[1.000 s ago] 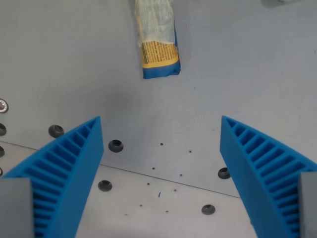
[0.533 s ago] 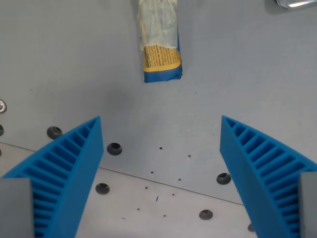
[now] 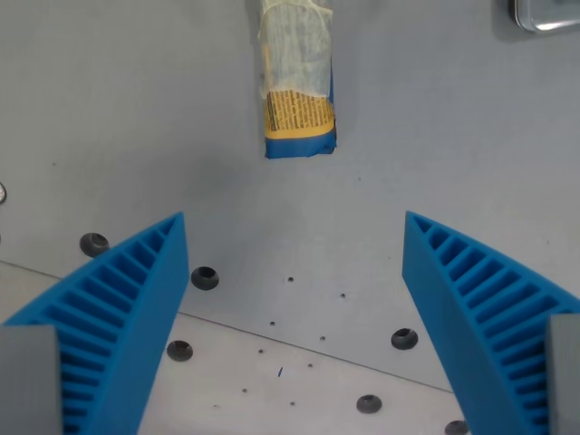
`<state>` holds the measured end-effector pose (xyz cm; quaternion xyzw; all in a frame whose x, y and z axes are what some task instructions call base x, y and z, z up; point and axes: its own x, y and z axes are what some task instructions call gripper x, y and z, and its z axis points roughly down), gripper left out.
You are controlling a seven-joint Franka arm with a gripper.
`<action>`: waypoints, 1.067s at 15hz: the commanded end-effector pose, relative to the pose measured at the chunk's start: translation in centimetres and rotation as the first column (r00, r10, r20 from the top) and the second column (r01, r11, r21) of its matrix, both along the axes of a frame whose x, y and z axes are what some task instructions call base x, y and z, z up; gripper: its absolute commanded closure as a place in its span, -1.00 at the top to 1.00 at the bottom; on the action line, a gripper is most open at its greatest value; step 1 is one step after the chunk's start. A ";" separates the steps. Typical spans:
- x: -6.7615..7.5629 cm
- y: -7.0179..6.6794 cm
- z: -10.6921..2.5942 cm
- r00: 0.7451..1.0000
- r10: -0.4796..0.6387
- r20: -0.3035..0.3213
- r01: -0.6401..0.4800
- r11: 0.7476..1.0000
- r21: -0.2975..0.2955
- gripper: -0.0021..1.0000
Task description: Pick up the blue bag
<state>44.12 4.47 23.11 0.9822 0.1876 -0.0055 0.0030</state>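
At the top centre of the wrist view you have the blue bag [image 3: 297, 82] lying flat on the grey table [image 3: 136, 109], its blue-edged end toward the camera. Your gripper [image 3: 294, 272] hangs spread wide and empty, well apart from it, above small holes [image 3: 204, 276] in the surface.

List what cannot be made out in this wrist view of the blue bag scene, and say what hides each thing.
- Blue bag: its far end is cut off by the wrist view's top edge, so its full length is unknown.
- Print on its yellow label: too small to read.
- Shiny metal object: cropped at the top right corner; unidentifiable.
- Claw: open, but its finger bases run off the bottom edge.
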 end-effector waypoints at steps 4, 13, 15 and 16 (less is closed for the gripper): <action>0.6 0.3 -0.3 0.996 0.094 0.011 -0.094 0.996 -0.002 1.00; 0.9 0.5 -0.8 0.990 0.138 0.012 -0.138 0.990 -0.003 1.00; 0.9 0.6 -0.9 0.989 0.147 0.012 -0.147 0.989 -0.003 1.00; 1.0 0.6 -1.0 0.988 0.152 0.012 -0.152 0.988 -0.003 1.00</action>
